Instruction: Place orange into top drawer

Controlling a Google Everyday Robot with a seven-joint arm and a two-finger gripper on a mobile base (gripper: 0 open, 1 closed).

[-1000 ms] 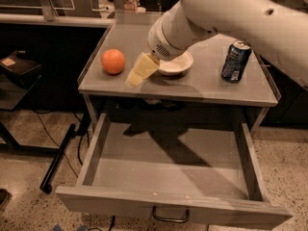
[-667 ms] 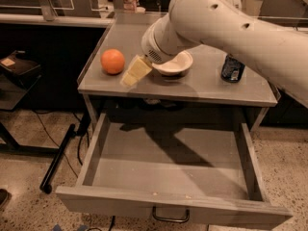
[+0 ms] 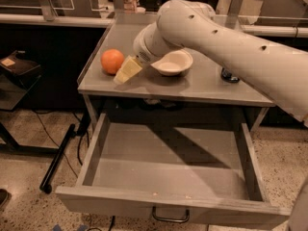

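The orange point(image 3: 112, 61) sits on the grey tabletop point(image 3: 202, 88) near its left edge. My gripper point(image 3: 126, 71), with pale yellow fingers, is just right of the orange and a little in front of it, close to the tabletop and not holding it. The top drawer point(image 3: 168, 165) stands pulled wide open below the tabletop, its flat grey bottom bare, with a metal loop handle point(image 3: 170, 217) on its front.
A cream-white bowl point(image 3: 172, 63) stands on the tabletop right of my gripper. A dark can point(image 3: 229, 75) is mostly hidden behind my arm at the right. A black stand and cables lie on the floor at the left.
My arm has swung left, bringing the gripper nearer the orange. The arm now covers most of the can. The orange, bowl and drawer have not moved.
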